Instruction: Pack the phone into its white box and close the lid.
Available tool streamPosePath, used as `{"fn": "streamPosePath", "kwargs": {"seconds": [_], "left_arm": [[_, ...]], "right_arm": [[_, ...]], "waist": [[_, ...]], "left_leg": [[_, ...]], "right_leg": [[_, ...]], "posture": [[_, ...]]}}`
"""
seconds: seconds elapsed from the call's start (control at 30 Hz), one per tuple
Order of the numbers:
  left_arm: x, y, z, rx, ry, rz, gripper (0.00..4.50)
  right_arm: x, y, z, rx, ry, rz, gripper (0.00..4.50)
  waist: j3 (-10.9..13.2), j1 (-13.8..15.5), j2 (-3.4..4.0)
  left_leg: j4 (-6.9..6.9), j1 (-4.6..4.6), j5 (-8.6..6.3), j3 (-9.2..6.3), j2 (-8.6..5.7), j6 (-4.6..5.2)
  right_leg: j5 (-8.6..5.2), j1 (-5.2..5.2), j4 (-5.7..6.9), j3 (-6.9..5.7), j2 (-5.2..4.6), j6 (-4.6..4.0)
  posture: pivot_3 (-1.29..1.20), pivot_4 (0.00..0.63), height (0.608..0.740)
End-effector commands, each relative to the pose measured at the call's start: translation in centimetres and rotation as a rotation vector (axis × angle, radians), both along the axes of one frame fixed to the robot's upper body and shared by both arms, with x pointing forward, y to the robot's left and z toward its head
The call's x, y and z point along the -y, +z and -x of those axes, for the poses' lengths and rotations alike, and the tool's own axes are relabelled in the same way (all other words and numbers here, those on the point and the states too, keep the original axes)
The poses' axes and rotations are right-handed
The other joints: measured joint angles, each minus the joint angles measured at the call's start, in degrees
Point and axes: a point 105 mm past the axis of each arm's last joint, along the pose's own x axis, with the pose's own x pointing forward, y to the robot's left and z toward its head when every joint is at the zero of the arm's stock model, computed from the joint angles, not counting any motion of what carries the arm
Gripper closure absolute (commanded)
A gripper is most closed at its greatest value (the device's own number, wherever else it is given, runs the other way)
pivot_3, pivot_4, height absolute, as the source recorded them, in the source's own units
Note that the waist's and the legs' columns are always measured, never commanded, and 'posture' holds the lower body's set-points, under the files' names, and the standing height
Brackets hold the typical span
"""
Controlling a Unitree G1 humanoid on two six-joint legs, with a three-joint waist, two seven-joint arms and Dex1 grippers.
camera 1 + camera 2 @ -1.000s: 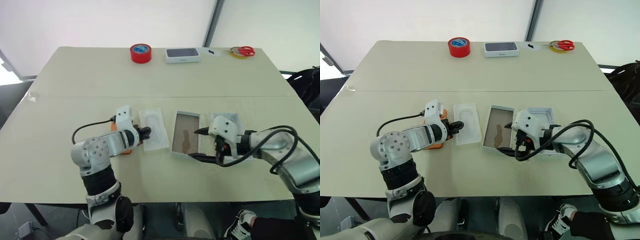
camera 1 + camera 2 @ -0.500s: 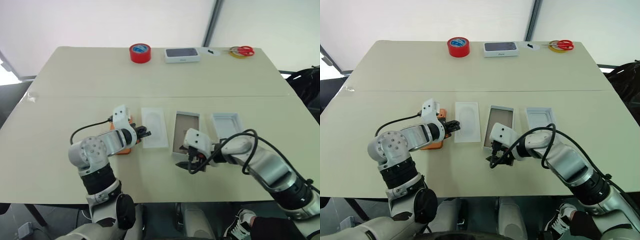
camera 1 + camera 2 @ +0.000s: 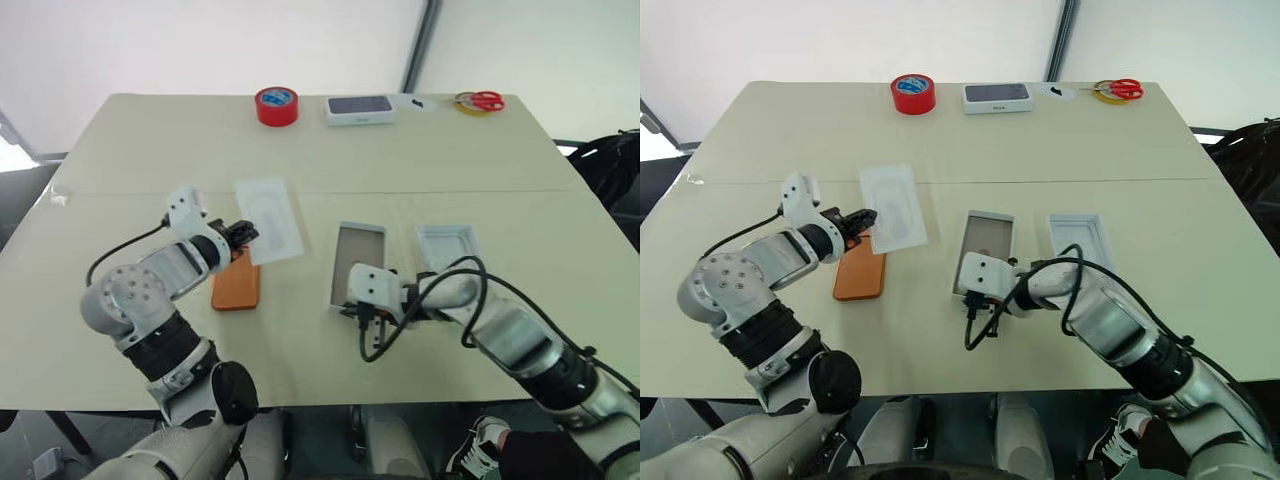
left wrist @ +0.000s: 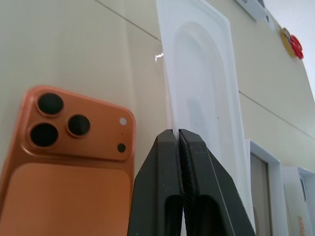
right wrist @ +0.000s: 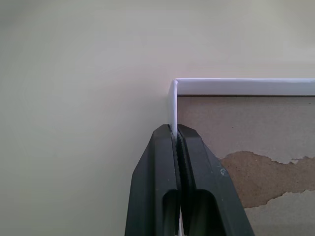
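Pinching white insert (image 3: 268,206) at left edge, left gripper (image 3: 240,235) fully closed, insert lifted and tilted. Phone (image 3: 236,285) flat on table just near of those fingers, long axis near-far, left arm nearer. Right gripper (image 5: 175,132) clamped on white box (image 3: 358,262) wall, near-left corner. Lid (image 3: 448,246) just right of box, probably inside-up.

insert (image 3: 268,220) lifted off table

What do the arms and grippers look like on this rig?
Both arms are silver-grey metal with round joint housings and black bands. White camera housings sit at the wrists, each trailing a loose black cable. The left gripper and right gripper each have two black, tapered fingers with ridged inner faces.
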Motion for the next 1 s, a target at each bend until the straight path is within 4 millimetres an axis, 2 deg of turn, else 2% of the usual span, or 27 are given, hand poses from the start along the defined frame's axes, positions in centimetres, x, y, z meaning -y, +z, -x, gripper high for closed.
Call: {"fn": "streamPosePath", "kwargs": {"seconds": [0.03,0.17,0.2,0.27,0.37,0.47,0.63,0.77,0.87,1.0], "left_arm": [[-1.4,1.9,0.1,0.073,0.024,-0.008,4.5],[-1.6,1.8,0.3,0.075,0.017,-0.021,4.5],[-1.5,1.8,0.4,0.078,0.014,-0.023,4.5],[-1.1,1.9,0.5,0.085,0.006,-0.024,4.5],[-0.3,1.9,0.6,0.095,-0.017,-0.016,4.5],[1.0,1.6,0.8,0.092,-0.054,-0.013,4.5],[4.4,0.6,1.3,0.069,-0.152,-0.008,4.5],[6.9,-0.7,1.8,0.02,-0.229,-0.031,4.5],[8.3,-1.3,2.0,-0.006,-0.264,-0.039,4.5],[9.3,-2.2,2.4,-0.042,-0.291,-0.064,4.5]], "right_arm": [[-1.8,0.5,-0.9,0.072,0.076,0.006,4.45],[-3.0,0.0,-1.3,0.074,0.127,0.001,4.45],[-3.1,0.0,-1.4,0.076,0.138,0.0,4.19],[-3.3,0.3,-1.4,0.06,0.144,-0.018,3.57],[-2.8,1.6,-1.6,0.061,0.124,-0.07,2.12],[-1.1,3.7,-2.4,0.084,0.053,-0.132,0.62],[3.5,6.6,-3.1,0.117,-0.057,-0.198,0.62],[6.7,6.8,-3.4,0.128,-0.137,-0.199,0.62],[8.0,6.4,-3.7,0.14,-0.187,-0.18,0.62],[8.1,6.9,-3.8,0.147,-0.213,-0.214,0.62]], "waist": [[0.0,-0.1,0.0],[0.0,0.3,-0.03],[0.0,0.4,-0.03],[0.0,0.4,-0.04],[0.0,0.4,-0.04],[0.0,0.4,-0.04],[0.0,0.6,-0.07],[0.0,0.5,-0.08],[0.0,0.2,-0.08],[0.0,0.3,-0.08]], "left_leg": [[0.0,0.0,0.02,0.0,0.0,-0.03],[-0.02,-0.01,0.04,-0.02,0.0,-0.07],[-0.01,-0.01,0.05,-0.01,0.0,-0.08],[-0.01,-0.01,0.06,-0.02,0.0,-0.11],[-0.01,-0.01,0.06,-0.03,0.01,-0.12],[-0.01,-0.01,0.06,-0.03,0.01,-0.12],[-0.01,-0.04,0.05,-0.03,-0.02,-0.1],[-0.01,-0.03,0.04,-0.01,-0.01,-0.08],[-0.01,-0.02,0.04,0.02,-0.01,-0.08],[-0.02,0.0,0.03,0.02,0.01,-0.07]], "right_leg": [[0.0,-0.01,0.02,0.0,0.0,0.0],[0.01,-0.01,0.01,-0.01,-0.03,0.0],[0.01,0.01,0.0,-0.01,-0.06,-0.01],[0.01,0.02,0.0,-0.01,-0.08,-0.01],[0.02,0.01,0.01,-0.01,-0.09,-0.01],[0.02,0.01,0.01,-0.01,-0.1,-0.01],[0.02,0.02,-0.03,-0.01,-0.16,-0.02],[0.01,0.03,-0.04,0.0,-0.14,-0.03],[-0.01,0.03,-0.04,0.01,-0.07,-0.05],[-0.01,0.01,-0.02,0.02,-0.01,-0.04]], "posture": [[0.0,0.15,0.732],[0.0,0.15,0.732],[0.0,0.15,0.732],[0.0,0.15,0.732],[0.0,0.15,0.732],[0.0,0.15,0.732],[0.0,0.15,0.732],[0.0,0.15,0.732],[0.0,0.15,0.732],[0.0,0.15,0.732]]}}
